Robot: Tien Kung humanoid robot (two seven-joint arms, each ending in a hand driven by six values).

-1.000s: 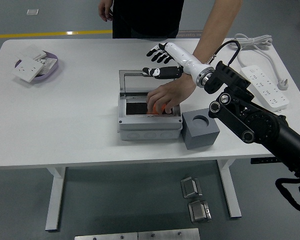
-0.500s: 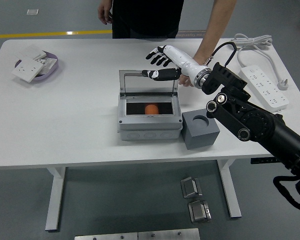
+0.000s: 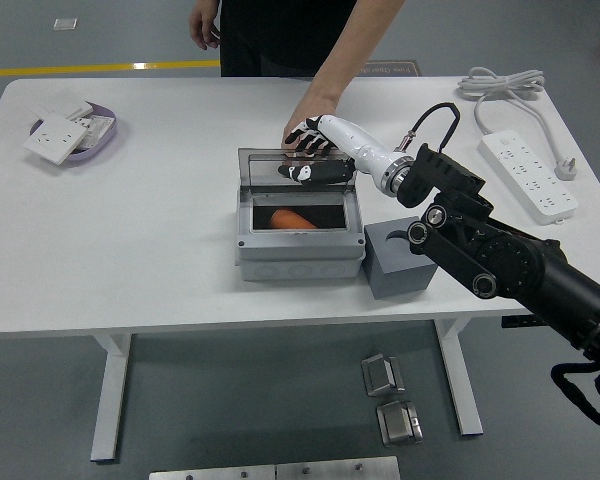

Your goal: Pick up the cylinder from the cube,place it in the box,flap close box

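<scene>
An orange cylinder lies inside the grey box at the table's middle. The box's clear flap lid stands tilted over the opening, partly lowered. My right hand is at the lid's upper right edge, fingers spread, thumb on the lid's front face. A person's hand reaches in from the far side and sits just behind my fingers at the lid's top edge. The grey cube with a round empty hole stands right of the box. My left arm is not visible.
A purple dish holding white socket plates sits at the far left. A white power strip with its cable lies at the far right. Metal parts lie on the floor below.
The person's hand left the box interior, leaving the cylinder inside, and moved to the lid's top edge. My right hand shifted left and down with the lid, which has tilted further over the opening.
</scene>
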